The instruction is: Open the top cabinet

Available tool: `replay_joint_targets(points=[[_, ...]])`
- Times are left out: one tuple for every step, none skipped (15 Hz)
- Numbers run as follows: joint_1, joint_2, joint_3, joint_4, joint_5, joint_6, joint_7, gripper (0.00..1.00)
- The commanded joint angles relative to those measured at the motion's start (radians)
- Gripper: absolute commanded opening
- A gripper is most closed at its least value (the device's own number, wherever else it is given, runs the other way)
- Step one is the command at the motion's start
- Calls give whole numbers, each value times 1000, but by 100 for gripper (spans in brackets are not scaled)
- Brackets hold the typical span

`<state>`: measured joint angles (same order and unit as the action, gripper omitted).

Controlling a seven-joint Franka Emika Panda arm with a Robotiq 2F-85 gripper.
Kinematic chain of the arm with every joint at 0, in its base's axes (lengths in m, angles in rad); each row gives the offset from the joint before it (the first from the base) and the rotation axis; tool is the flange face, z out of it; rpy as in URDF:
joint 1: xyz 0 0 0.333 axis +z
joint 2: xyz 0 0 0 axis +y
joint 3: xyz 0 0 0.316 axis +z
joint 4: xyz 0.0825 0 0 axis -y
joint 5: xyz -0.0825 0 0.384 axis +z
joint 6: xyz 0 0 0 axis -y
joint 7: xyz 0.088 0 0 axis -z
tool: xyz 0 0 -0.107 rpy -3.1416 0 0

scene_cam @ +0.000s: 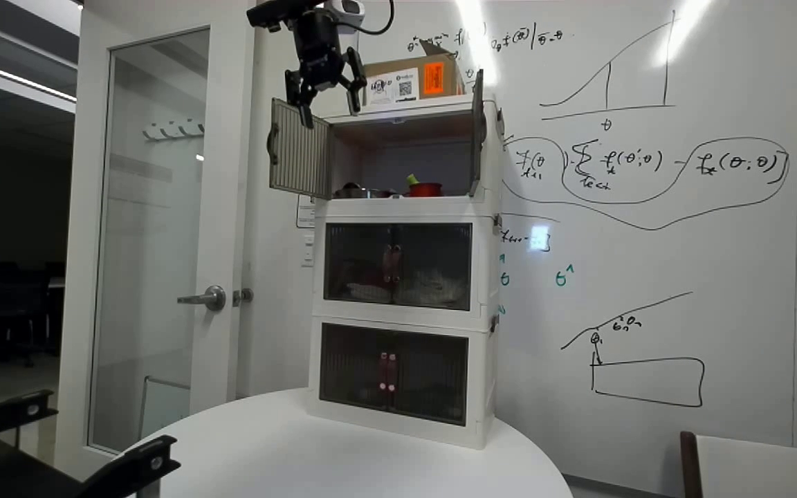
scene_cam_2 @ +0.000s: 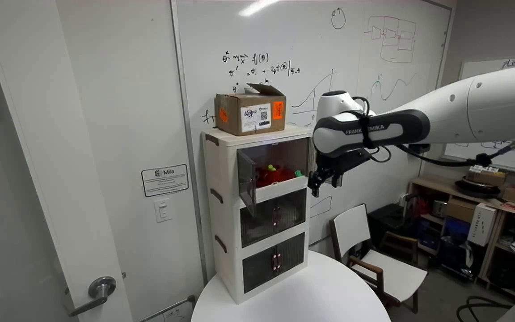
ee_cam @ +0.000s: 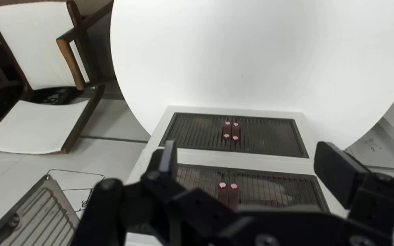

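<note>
Partly visible contents (scene_cam: 426,189), top cabinet (scene_cam: 398,156).

Behind the round white table (scene_cam_2: 342,286) there is a whiteboard (scene_cam: 647,259) carrying handwritten formulas (scene_cam: 620,164) and bright light reflections (scene_cam: 478,41), near a glass-panelled door (scene_cam: 156,228) with a metal handle (scene_cam: 213,299), while a white chair (scene_cam_2: 394,273) and a loaded wooden shelf (scene_cam_2: 436,184) stand on the grey floor (scene_cam_2: 441,288).

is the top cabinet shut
No, in an exterior view the top cabinet has both doors standing open, with a red item visible inside.
</note>
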<state>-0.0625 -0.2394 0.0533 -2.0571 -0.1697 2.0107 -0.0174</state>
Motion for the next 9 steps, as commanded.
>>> replay_joint_targets(points=[[14, -91, -36, -206, -2, 138, 6, 100], [14, -100, -40, -246, -2, 181, 8, 100], [13, -109, -42, -282, 0, 222, 19, 100], [11, -115, -45, -312, 7, 262, 27, 100], [11, -121, -49, -338, 15, 297, 28, 100], [12, -126, -55, -358, 29, 326, 27, 100], [14, -132, -59, -377, 44, 348, 30, 100], [22, -130, -66, -380, 74, 340, 10, 100], [8, -91, -51, -334, 31, 307, 18, 100]])
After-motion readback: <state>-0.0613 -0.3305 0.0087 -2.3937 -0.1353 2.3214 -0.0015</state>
